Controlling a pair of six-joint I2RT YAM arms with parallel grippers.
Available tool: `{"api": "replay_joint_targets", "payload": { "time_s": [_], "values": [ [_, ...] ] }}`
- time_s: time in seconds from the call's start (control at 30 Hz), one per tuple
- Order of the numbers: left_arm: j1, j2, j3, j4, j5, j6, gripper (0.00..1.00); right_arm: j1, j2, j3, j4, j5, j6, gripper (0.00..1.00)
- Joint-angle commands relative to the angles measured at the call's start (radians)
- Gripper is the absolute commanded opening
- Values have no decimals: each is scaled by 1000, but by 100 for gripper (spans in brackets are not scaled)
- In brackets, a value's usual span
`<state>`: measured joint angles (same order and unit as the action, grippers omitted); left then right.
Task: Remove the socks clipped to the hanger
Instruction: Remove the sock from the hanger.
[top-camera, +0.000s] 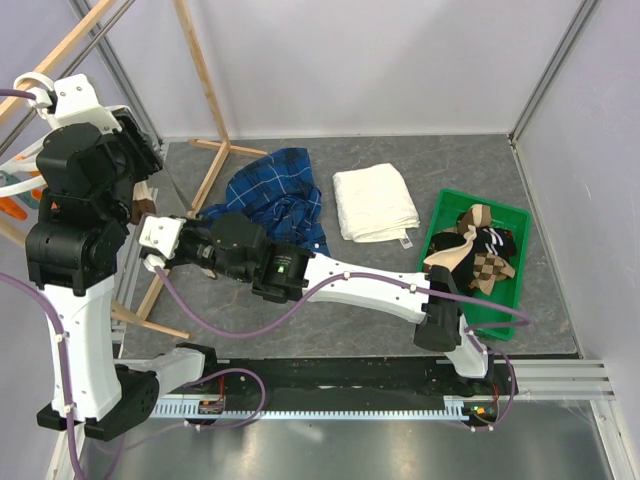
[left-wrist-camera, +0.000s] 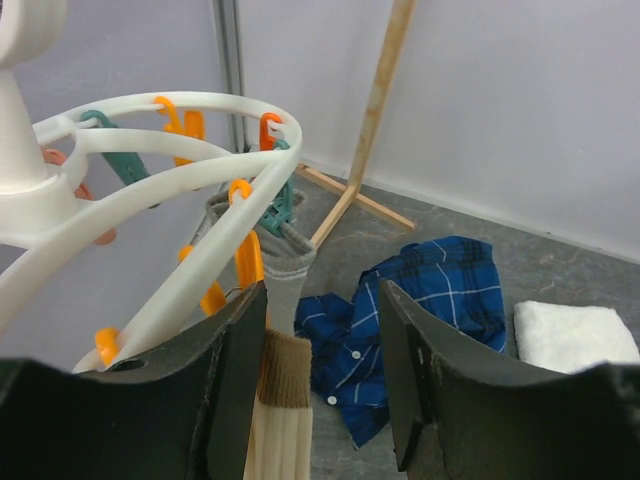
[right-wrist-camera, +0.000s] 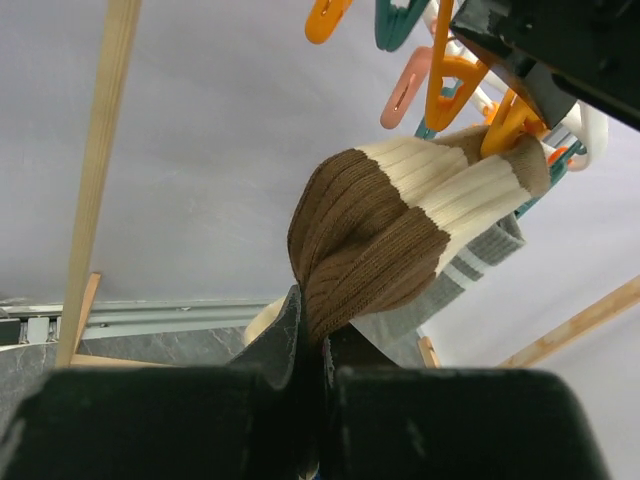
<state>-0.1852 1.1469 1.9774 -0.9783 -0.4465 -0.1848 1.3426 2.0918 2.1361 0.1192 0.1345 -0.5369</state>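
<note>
right tool (right-wrist-camera: 312, 335) tight on brown sock (right-wrist-camera: 370, 240)

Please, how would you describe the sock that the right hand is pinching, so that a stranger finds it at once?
Look at the white round hanger on the robot's left, with orange and teal pegs. Among the socks clipped there, the right hand pinches the brown and cream ribbed sock. Its neighbour, the grey sock, has pale stripes instead.

The grey table (top-camera: 400, 160) is being occupied by a plaid shirt (top-camera: 280, 200) at ten o'clock, a white towel (top-camera: 375, 203) at twelve, and a green bin (top-camera: 497, 308) at three.
</note>
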Motion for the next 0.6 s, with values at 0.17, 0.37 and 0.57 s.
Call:
{"api": "replay_joint_targets", "payload": {
  "time_s": [0.17, 0.37, 0.57],
  "values": [
    [4, 28, 83, -59, -120, 16, 57, 27, -3, 53, 19, 10, -49, 0],
    [4, 50, 90, -86, -103, -5, 57, 35, 4, 64, 19, 10, -74, 0],
    [4, 57, 132, -99, -152, 18, 57, 35, 2, 54, 19, 20, -80, 0]
  ]
}}
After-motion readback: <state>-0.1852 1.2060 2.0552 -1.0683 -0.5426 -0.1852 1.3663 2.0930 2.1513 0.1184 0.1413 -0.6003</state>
